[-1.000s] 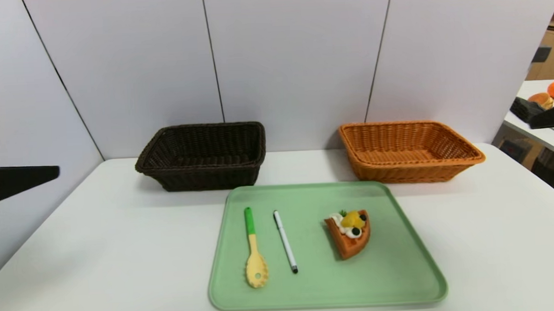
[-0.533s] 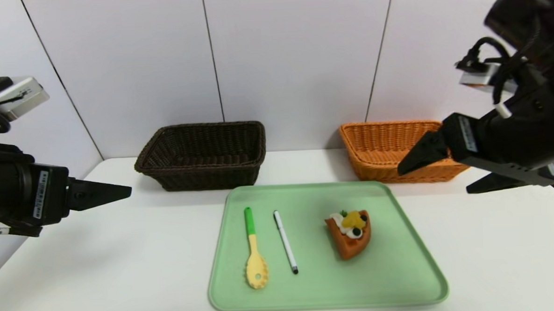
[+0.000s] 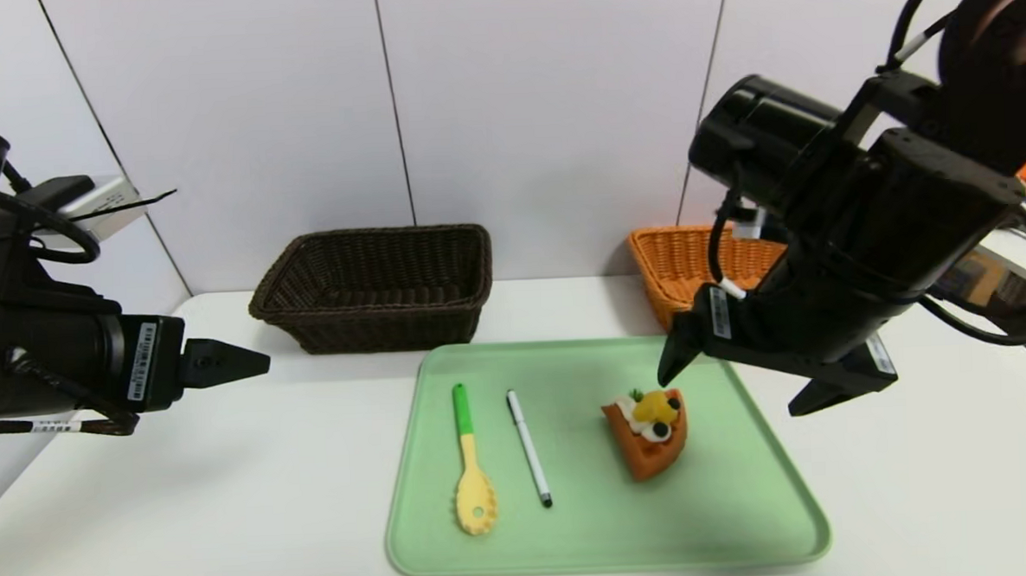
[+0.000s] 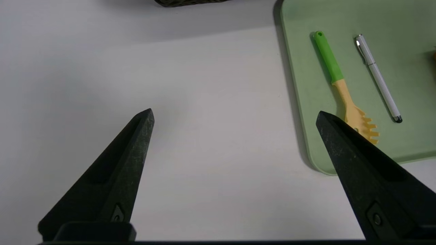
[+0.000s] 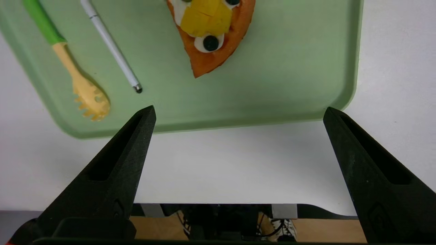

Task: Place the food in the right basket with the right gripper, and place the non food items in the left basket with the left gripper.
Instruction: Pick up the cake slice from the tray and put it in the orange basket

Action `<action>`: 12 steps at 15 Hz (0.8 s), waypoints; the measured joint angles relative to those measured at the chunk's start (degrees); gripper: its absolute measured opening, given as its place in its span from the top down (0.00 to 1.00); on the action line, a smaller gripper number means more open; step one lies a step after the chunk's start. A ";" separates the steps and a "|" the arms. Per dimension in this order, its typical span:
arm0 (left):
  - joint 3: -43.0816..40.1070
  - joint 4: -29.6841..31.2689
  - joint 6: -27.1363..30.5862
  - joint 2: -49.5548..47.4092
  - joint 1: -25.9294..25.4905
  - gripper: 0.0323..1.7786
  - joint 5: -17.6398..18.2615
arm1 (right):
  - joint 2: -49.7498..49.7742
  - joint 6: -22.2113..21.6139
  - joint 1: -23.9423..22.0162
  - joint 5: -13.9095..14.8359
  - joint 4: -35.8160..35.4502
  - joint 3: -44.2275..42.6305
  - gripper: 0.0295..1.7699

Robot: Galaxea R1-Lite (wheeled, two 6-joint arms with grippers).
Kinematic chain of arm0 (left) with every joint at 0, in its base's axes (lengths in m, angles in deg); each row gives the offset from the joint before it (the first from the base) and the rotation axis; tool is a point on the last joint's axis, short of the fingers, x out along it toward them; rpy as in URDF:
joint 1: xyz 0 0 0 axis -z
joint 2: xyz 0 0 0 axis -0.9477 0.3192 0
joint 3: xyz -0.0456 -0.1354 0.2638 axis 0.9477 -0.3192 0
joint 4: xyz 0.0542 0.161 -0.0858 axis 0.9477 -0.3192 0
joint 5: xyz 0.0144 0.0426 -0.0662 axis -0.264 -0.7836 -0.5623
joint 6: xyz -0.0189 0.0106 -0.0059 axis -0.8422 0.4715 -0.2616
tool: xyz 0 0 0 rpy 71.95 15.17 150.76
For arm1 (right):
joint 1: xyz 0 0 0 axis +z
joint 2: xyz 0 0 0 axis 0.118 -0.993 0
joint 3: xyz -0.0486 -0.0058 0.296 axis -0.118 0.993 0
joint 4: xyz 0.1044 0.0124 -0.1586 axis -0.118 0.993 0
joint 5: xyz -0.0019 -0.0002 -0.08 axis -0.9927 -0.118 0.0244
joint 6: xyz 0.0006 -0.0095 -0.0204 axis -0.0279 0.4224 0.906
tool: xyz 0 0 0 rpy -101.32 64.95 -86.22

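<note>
Orange-tan woven wicker basket (image 3: 664, 268) sits behind the right arm, partly hidden by it; the dark brown woven basket (image 3: 375, 311) stands beyond the left fingers. Black two-fingered right gripper (image 3: 732, 393) angles down, empty fingers spread, near the orange-brown waffle wedge (image 3: 647, 438) on the green tray (image 3: 611, 539). Black left gripper (image 4: 235, 110), fingers spread and empty, hovers over the white surface (image 3: 228, 508), beside the tray holding the yellow, green-handled pasta spoon (image 3: 473, 489) and white pen (image 3: 529, 447).

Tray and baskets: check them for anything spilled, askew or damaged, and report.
Nothing stands out. The waffle, pen and spoon lie flat on the tray, with no spill. Both the dark basket and the orange basket, partly hidden by the right arm, stand upright.
</note>
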 joint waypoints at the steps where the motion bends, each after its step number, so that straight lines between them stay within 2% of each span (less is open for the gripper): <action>1: -0.09 -0.04 0.00 0.07 0.11 0.05 0.07 | -1.44 -0.38 -0.11 0.38 0.02 -0.22 0.04; 12: -2.32 -0.06 0.50 -0.80 0.48 0.05 0.35 | -12.24 0.37 0.29 0.66 -1.08 -4.28 0.04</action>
